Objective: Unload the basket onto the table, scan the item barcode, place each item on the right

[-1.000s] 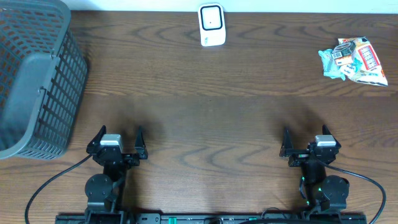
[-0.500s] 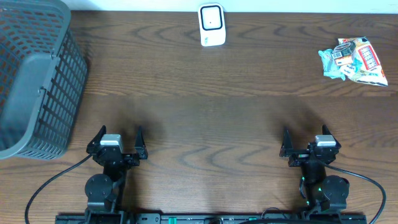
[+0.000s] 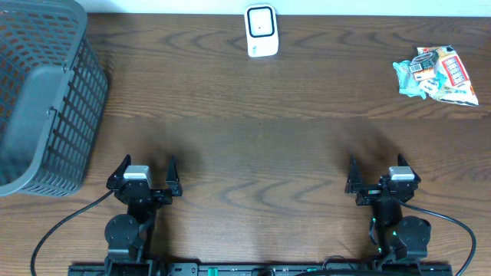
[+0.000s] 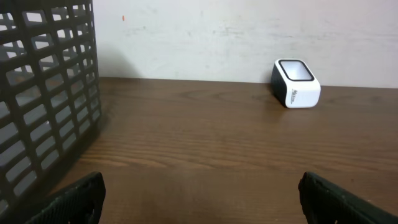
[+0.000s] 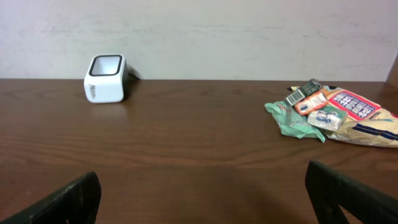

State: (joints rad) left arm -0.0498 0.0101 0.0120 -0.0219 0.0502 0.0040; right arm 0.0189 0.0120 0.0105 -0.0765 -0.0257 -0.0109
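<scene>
A crumpled snack packet (image 3: 436,74), the item, lies at the table's far right, its barcode label (image 3: 420,68) facing up; the right wrist view shows the packet (image 5: 336,117) far ahead to the right. A white barcode scanner (image 3: 261,31) stands at the far middle edge, and both wrist views show the scanner (image 4: 295,83) (image 5: 106,78). My left gripper (image 3: 146,170) rests open near the front left, nothing between its fingers (image 4: 78,199). My right gripper (image 3: 379,170) rests open near the front right, its fingers (image 5: 348,193) wide apart and empty.
A large grey slatted basket (image 3: 42,100) takes up the far left corner and fills the left of the left wrist view as the basket (image 4: 43,106). A pale wall runs behind the table's far edge. Cables trail from both wrists at the front edge.
</scene>
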